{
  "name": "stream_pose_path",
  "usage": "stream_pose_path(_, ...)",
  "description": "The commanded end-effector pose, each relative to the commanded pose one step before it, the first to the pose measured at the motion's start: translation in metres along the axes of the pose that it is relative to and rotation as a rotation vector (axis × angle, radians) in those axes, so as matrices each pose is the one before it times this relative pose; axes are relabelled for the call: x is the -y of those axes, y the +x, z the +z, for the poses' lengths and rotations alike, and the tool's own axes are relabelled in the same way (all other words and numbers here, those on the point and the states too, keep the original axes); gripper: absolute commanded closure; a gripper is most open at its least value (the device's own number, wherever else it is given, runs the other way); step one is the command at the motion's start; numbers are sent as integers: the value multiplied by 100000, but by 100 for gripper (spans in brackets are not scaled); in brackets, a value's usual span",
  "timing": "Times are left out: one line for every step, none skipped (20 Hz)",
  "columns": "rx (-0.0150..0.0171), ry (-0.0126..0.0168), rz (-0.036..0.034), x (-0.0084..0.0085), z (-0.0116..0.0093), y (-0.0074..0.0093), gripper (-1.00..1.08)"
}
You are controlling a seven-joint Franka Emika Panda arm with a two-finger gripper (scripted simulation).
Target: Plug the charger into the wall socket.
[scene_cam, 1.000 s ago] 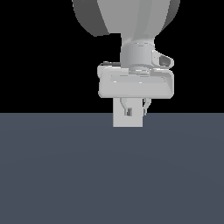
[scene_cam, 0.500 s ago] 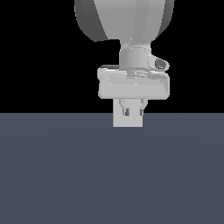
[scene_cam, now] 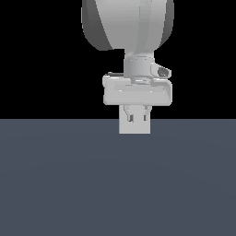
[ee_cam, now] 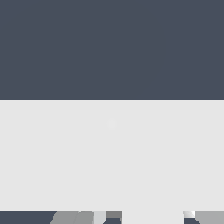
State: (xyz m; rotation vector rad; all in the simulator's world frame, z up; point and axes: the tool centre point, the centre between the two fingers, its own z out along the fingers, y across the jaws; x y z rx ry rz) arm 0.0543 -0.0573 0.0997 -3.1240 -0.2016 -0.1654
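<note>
The wall socket (scene_cam: 134, 128) is an upright white square panel on the dark floor, right under my hand in the exterior view. It fills the wrist view (ee_cam: 112, 153) as a wide pale face with a faint mark (ee_cam: 111, 124) near its middle, very close. The gripper (scene_cam: 134, 116) points down at the panel's top edge, its fingertips overlapping the panel. In the wrist view the gripper (ee_cam: 144, 217) holds the small off-white charger (ee_cam: 153, 216) between grey fingers (ee_cam: 76, 217) at the frame's edge. The charger is hidden in the exterior view.
A flat dark grey-blue floor (scene_cam: 55, 184) spreads all around the panel. The arm's large upper link (scene_cam: 129, 23) hangs above the hand.
The hand and arm have come lower and farther from the exterior camera, closing on the white panel. The panel has not moved.
</note>
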Motion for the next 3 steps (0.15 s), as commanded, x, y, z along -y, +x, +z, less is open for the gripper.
stream_pose_path(-22,-22,21,-31,10,310,108)
stream_pose_path(0,0,0,-4,3,40,108)
stream_pose_path(0,0,0,-2,1,12,108)
